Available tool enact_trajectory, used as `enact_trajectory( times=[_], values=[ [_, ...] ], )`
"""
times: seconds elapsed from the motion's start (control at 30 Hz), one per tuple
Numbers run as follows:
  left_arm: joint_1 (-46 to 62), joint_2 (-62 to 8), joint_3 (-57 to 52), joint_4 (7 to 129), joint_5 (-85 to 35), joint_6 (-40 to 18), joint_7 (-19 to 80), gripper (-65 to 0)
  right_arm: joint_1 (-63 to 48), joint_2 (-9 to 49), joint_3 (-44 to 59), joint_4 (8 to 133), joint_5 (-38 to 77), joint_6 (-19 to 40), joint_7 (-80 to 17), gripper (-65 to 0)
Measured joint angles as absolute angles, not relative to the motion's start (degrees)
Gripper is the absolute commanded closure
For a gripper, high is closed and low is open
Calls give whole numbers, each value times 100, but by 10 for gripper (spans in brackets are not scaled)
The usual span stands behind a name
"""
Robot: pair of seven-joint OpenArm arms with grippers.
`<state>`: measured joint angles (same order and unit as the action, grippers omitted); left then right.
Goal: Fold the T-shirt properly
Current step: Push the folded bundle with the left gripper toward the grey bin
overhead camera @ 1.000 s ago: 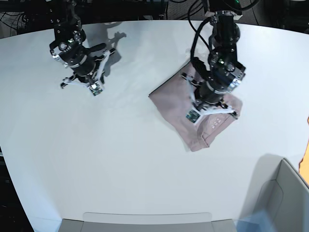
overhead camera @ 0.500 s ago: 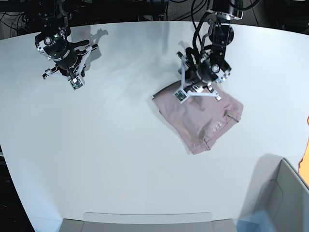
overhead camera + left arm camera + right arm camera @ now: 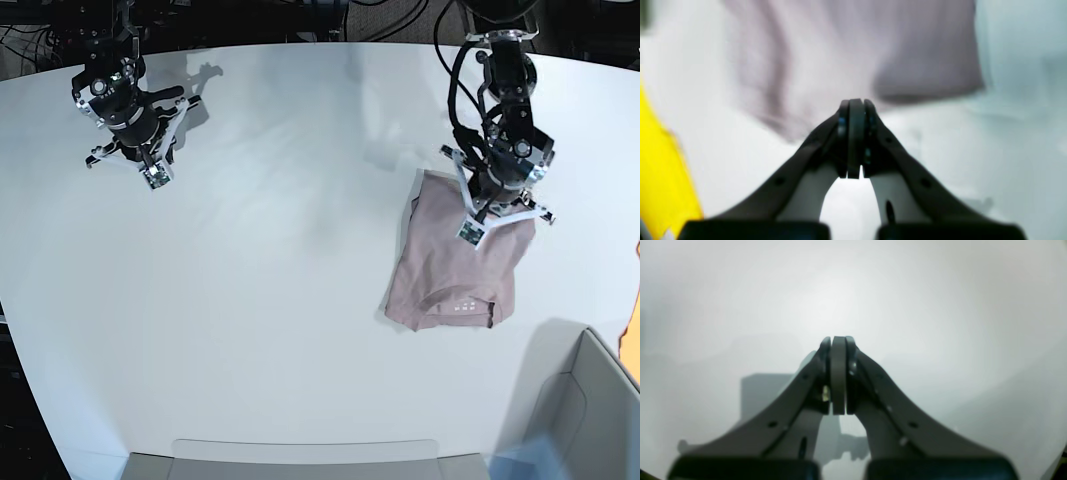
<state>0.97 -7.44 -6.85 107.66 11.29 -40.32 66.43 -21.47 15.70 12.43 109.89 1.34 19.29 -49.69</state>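
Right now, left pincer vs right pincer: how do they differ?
The left pincer hangs over the far edge of the folded T-shirt; the right pincer hangs over bare table, well away from the shirt. The left wrist view shows mauve fabric beyond its tips; the right wrist view shows only white surface. Both are shut and hold nothing.

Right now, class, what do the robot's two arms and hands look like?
Both arms are black with loose black cables. The left hand and right hand share one design: dark straight, tapering fingers, white brackets, and a small green-tinted camera module.
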Motion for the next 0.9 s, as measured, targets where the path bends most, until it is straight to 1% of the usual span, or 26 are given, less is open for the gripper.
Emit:
enact_trajectory(
  times=[0.1, 0.17, 0.3, 0.4, 0.47, 0.5, 0.6, 0.73, 0.83, 0.9],
  values=[
    [-414, -515, -884, 10694, 1227, -4010, 6097, 0, -2202, 1562, 1236, 10989, 158, 1929, -4969, 0],
    [-840, -255, -915, 10357, 1190, -3981, 5634, 0, -2204, 1564, 1232, 10984, 156, 1929, -4969, 0],
    [-1260, -67, -827, 9247, 1100, -4056, 5516, 0, -2215, 1568, 1232, 10984, 156, 1927, -4965, 0],
    [-1444, -163, -893, 8152, 1223, -4023, 5498, 0, -2307, 1566, 1234, 10984, 158, 1927, -4974, 0],
    [-1522, -224, -1057, 7533, 1260, -3988, 5137, 0, -2316, 1568, 1240, 10980, 154, 1929, -4989, 0],
    [-1540, -261, -1197, 7314, 1175, -3994, 4733, 0, -2298, 1566, 1243, 10982, 154, 1931, -4984, 0],
    [-1662, -473, -1485, 6814, 934, -4093, 4329, 0, -2290, 1573, 1258, 10982, 152, 1927, -4950, 0],
    [-1643, -740, -1540, 6943, 930, -4027, 4484, 0, -2263, 1564, 1251, 10980, 156, 1927, -4963, 0],
    [-1490, -751, -1594, 7511, 1017, -4010, 4762, 0, -2209, 1549, 1249, 10984, 161, 1935, -4969, 0],
    [-1409, -733, -1619, 8101, 982, -4032, 5009, 0, -2150, 1533, 1247, 10997, 139, 1931, -4969, 0]
  ],
)
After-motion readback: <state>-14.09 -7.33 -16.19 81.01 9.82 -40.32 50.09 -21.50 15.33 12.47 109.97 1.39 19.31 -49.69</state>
